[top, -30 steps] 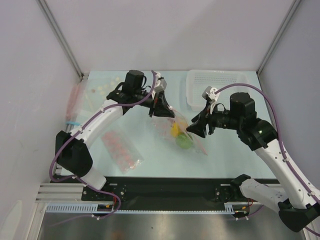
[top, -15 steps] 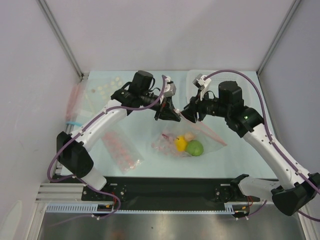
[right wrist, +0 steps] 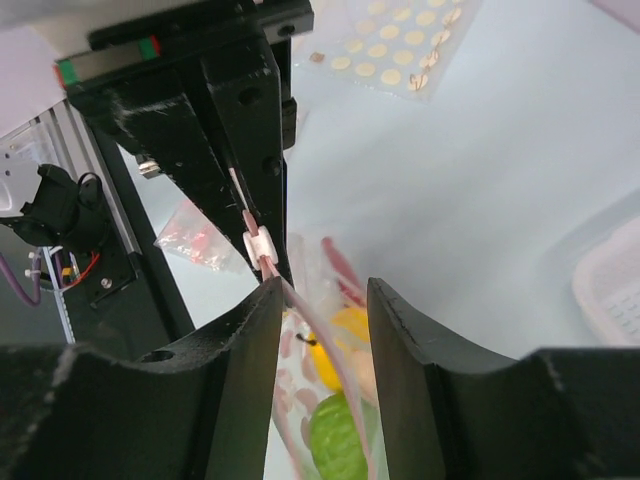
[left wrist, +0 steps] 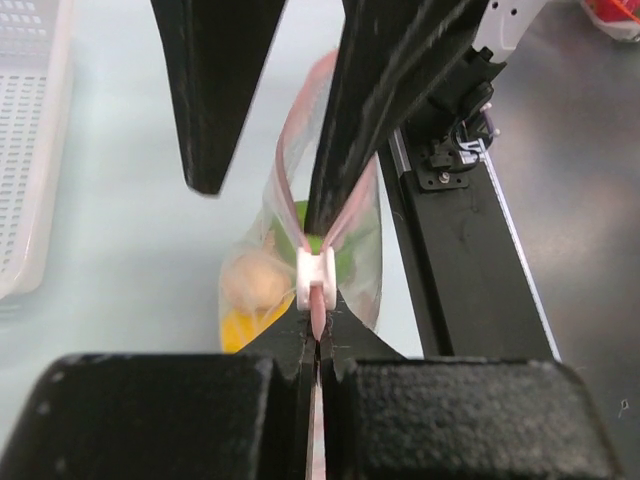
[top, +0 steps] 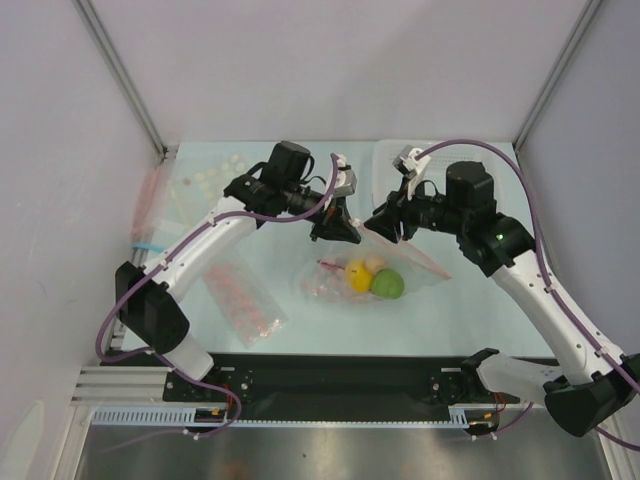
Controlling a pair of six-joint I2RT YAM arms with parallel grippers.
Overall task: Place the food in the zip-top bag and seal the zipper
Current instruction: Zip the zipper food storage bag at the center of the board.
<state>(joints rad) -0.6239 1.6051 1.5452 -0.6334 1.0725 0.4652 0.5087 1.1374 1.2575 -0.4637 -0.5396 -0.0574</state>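
We record: zip-top bag (top: 318, 286) at table (top: 450, 310) centre, food (top: 358, 277) inside; zipper (left wrist: 318, 305) pinched tight by left gripper (top: 335, 229); right gripper (top: 380, 226), just right, fingers narrowly parted astride the strip.

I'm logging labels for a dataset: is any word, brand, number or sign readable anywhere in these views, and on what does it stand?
None: no legible text in any view.
The zip-top bag: pinkish marks, too blurred to tell whether they are print.
The packet of pink-red pieces, packet of pale pieces and white basket: no lettering visible.
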